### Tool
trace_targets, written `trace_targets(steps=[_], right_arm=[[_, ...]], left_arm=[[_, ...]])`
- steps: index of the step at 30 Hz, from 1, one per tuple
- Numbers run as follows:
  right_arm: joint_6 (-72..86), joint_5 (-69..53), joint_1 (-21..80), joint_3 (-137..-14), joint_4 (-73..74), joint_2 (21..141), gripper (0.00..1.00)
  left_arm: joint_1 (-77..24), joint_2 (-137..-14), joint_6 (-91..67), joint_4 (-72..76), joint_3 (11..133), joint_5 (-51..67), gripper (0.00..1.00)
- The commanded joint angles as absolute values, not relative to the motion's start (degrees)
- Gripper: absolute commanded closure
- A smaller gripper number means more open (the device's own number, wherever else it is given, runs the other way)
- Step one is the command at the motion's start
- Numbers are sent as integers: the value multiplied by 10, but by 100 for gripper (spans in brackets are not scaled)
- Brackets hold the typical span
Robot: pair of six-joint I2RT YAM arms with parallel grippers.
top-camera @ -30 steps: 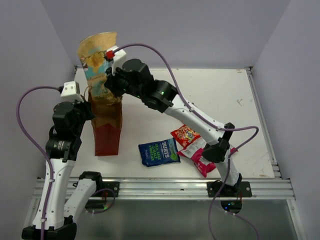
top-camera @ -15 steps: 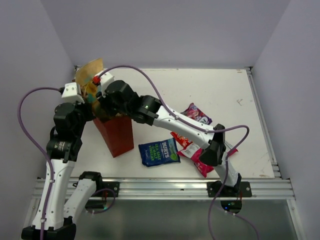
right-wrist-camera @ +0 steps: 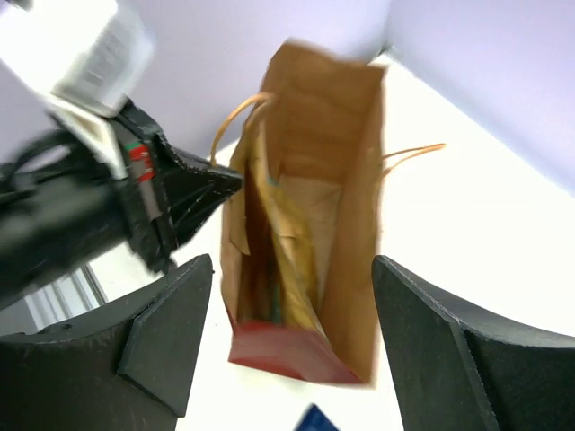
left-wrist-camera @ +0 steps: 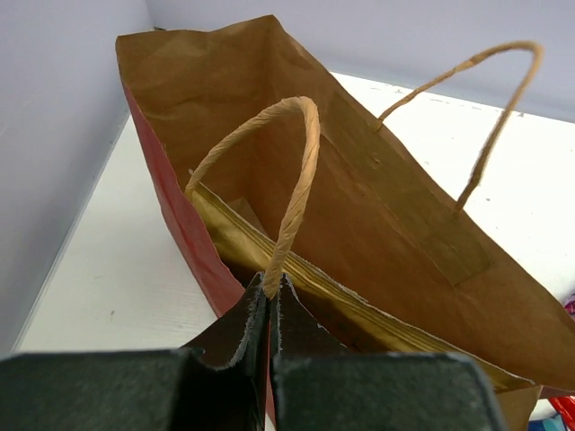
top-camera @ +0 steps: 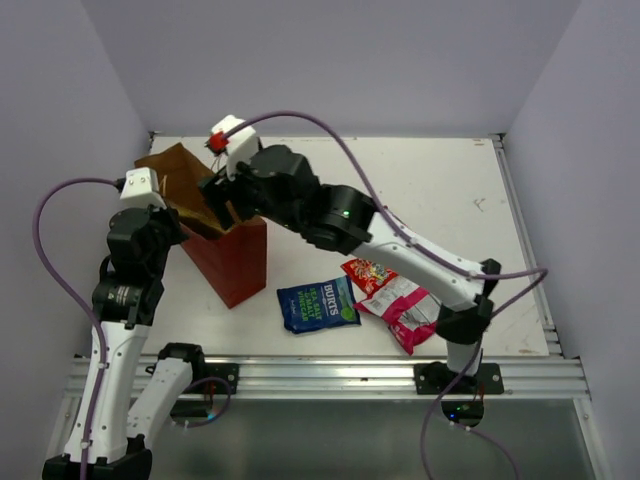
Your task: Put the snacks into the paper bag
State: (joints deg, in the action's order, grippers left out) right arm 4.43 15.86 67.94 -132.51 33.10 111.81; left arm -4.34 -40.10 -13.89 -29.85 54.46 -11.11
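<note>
— Paper bag (top-camera: 235, 265)?
— On tabletop (top-camera: 420, 190), open-mouthed; left gripper (left-wrist-camera: 269, 294) pinching its string handle (left-wrist-camera: 301, 171). Tan chips bag (left-wrist-camera: 269, 262) inside.
— Right gripper (right-wrist-camera: 292, 269)?
— Above bag mouth, jaws spread wide.
— Loose stock?
— Dark blue packet (top-camera: 318, 304), red packet (top-camera: 368, 272), pink-and-silver packet (top-camera: 405, 305), on tabletop beside bag.

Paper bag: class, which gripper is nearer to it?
Left. The left gripper is shut on the string handle of the paper bag; the right gripper hangs open above its mouth.

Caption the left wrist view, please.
Left gripper shut on a twisted-paper handle of the tall red-brown paper bag, a golden foil packet inside.
</note>
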Motion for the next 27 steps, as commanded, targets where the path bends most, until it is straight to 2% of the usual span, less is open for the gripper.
trace_targets(steps=[1,7,8,11,14,19,27], right_arm=[[18,206,684,-1282,326,975,24],[64,290,684,-1003,309,829,24],[80,301,684,-921,303,817,24],[135,316,683,-789,286,800,23],[178,324,681,-702,263,804,23],[203,271,644,-611,186,834,22],[191,237,607,-571,134,891,20]], left_arm=[[-48,-393,-135,-295,548,-143,100],[-49,-392,-145,-312,550,-199,100],[-49,-394,-148,-314,549,-212,100],[-49,-399,-153,-316,548,-240,100],[-49,-406,-162,-325,549,-261,100],[-49,-408,-166,-329,544,-278,100],[-49,-424,-163,-325,548,-319,100]])
